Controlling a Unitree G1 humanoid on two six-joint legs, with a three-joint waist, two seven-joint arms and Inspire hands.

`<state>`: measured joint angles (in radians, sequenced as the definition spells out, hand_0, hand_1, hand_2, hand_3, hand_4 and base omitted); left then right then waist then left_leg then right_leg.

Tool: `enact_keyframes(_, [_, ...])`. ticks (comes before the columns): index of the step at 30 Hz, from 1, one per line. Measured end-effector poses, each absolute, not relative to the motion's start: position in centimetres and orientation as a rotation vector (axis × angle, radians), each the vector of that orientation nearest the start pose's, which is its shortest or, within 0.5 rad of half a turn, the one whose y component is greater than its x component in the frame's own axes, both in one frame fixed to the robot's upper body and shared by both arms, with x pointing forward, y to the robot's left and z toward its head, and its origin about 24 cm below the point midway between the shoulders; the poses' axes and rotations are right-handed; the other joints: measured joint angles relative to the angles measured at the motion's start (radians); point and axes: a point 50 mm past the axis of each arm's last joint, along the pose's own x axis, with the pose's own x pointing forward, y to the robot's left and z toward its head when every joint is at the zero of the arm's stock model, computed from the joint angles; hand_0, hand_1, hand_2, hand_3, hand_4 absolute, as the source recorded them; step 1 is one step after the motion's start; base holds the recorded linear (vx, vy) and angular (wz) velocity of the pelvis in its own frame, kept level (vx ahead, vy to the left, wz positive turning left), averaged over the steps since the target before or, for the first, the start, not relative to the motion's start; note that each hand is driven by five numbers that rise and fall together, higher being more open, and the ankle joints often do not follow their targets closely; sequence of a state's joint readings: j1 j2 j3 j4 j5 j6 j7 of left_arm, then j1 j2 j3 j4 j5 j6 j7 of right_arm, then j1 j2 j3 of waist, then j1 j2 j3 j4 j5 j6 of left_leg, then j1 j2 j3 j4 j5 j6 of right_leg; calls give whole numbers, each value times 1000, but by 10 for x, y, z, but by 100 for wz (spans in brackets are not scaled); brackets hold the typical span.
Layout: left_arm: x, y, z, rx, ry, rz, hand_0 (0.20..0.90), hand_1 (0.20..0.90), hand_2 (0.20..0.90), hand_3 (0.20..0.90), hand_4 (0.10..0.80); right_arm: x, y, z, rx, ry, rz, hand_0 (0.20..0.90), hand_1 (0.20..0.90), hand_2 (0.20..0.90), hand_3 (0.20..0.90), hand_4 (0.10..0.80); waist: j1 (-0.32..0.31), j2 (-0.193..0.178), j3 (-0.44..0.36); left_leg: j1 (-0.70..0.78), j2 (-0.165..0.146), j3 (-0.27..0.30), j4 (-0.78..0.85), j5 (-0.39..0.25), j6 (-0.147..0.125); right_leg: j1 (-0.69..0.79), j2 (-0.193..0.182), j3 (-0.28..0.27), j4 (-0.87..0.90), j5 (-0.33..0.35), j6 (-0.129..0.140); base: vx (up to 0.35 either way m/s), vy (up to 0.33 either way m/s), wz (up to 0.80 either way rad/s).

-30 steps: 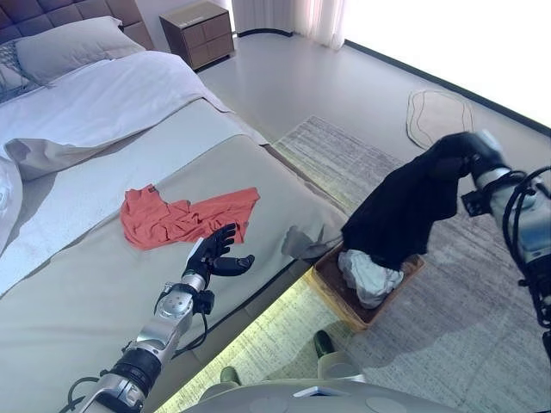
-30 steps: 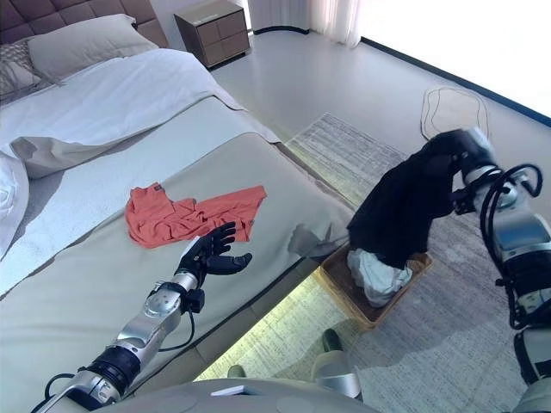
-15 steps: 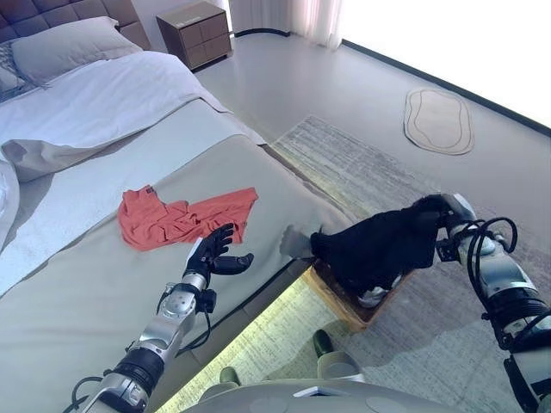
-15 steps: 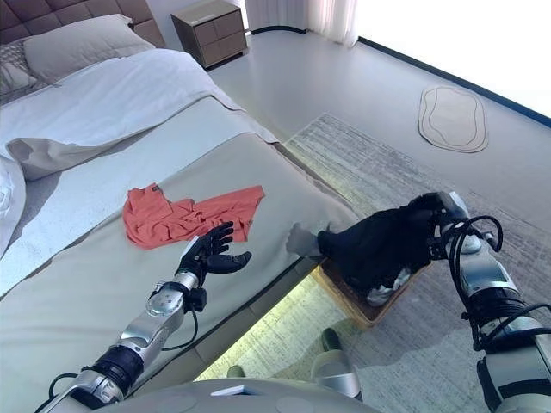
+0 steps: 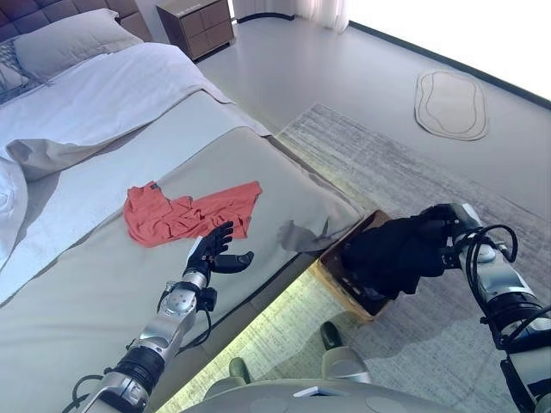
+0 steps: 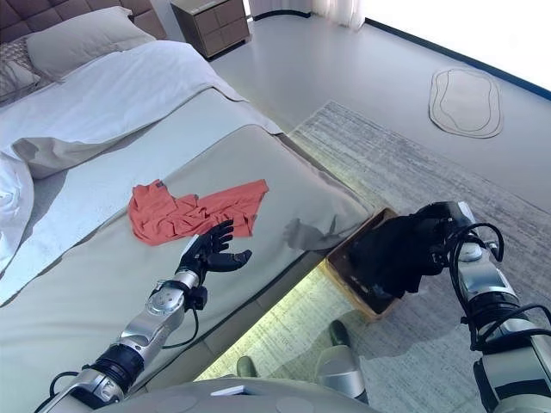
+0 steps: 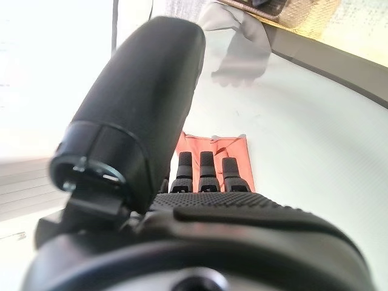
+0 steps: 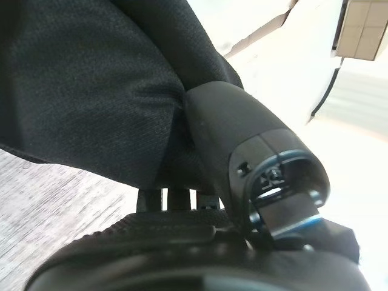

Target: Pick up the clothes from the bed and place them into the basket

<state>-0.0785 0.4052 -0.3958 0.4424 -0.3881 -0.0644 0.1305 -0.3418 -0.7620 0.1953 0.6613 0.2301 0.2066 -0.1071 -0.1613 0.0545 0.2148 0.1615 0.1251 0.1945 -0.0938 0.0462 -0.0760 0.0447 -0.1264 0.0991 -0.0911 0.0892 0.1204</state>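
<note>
A black garment point(image 5: 392, 255) lies bunched in the brown basket point(image 5: 333, 274) on the rug beside the bed. My right hand point(image 5: 451, 222) is shut on its upper end at the basket's far side; in the right wrist view the cloth point(image 8: 85, 79) fills the space past the thumb point(image 8: 224, 136). An orange garment point(image 5: 185, 212) lies crumpled on the grey bed cover point(image 5: 77, 292). My left hand point(image 5: 213, 250) hovers open just short of its near edge, and the left wrist view shows the orange garment point(image 7: 212, 159) past the fingers point(image 7: 206, 170). My left hand's grey shadow falls near the bed's edge.
A white duvet point(image 5: 95, 95) and pillows point(image 5: 65, 39) cover the head of the bed. A wooden nightstand point(image 5: 196, 21) stands beyond it. A pale woven rug point(image 5: 413, 163) lies under the basket, and a small oval mat point(image 5: 450, 103) sits farther out on the floor.
My right hand has come down from high above the basket and lowered the black garment into it. The left hand has stayed in place. The camera has shifted slightly.
</note>
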Motion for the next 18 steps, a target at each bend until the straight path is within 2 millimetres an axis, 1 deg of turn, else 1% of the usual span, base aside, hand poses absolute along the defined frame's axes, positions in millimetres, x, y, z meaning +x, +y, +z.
enact_keyframes(6, [238,185,-42,136,404,-82,900,900,900,900,800,284,-341,41,-645,492,-299,900,900,900,900,800,14,2,1,-1,-1,-1,0,0,0,-1,-1,-1,0,0,0,0,0,0])
enact_keyframes(18, [239,184,-41,135,399,-84,900,900,900,900,800,284,-342,41,-661,501,-311,900,900,900,900,800,21,2,2,-10,-1,-4,0,0,0,-7,-2,-5,0,0,0,0,0,0])
